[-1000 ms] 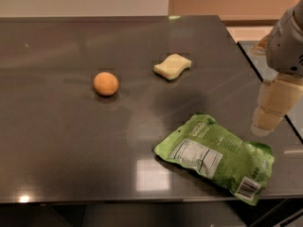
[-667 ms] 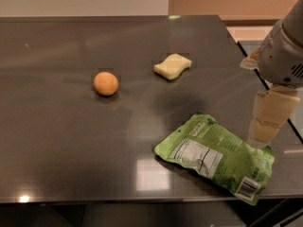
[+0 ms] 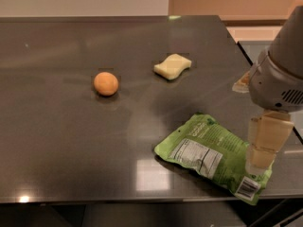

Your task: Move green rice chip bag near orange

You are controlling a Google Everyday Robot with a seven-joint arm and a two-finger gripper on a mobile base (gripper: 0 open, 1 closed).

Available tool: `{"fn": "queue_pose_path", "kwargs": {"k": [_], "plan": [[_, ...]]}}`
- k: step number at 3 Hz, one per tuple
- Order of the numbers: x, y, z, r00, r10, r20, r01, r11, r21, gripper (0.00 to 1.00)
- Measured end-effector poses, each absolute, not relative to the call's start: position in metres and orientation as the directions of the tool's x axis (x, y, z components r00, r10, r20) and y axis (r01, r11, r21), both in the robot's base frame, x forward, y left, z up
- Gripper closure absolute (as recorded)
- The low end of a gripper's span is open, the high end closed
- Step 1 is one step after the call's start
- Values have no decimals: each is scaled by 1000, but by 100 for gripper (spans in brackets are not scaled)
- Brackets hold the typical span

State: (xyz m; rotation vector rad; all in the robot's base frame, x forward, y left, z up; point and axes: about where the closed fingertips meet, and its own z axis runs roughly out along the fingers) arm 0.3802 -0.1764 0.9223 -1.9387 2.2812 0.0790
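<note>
The green rice chip bag (image 3: 208, 152) lies flat on the dark table near its front right edge, label and barcode up. The orange (image 3: 106, 83) sits to the left of the table's middle, well apart from the bag. My gripper (image 3: 260, 167) hangs from the grey arm at the right and points down. Its tip is at the bag's right end, close to the barcode. I cannot tell whether it touches the bag.
A pale yellow sponge (image 3: 173, 65) lies behind the bag, right of the orange. The dark table (image 3: 61, 141) ends just in front of the bag and close to its right. A second surface (image 3: 251, 51) stands beyond the right edge.
My gripper has moved left and down, from beside the bag's right edge to over its right end. The bag, orange and sponge have not moved.
</note>
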Motion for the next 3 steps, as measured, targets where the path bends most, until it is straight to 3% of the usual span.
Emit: {"fn": "queue_pose_path", "kwargs": {"k": [3], "plan": [[362, -177, 867, -190, -974, -123, -982, 187, 34, 0]]}}
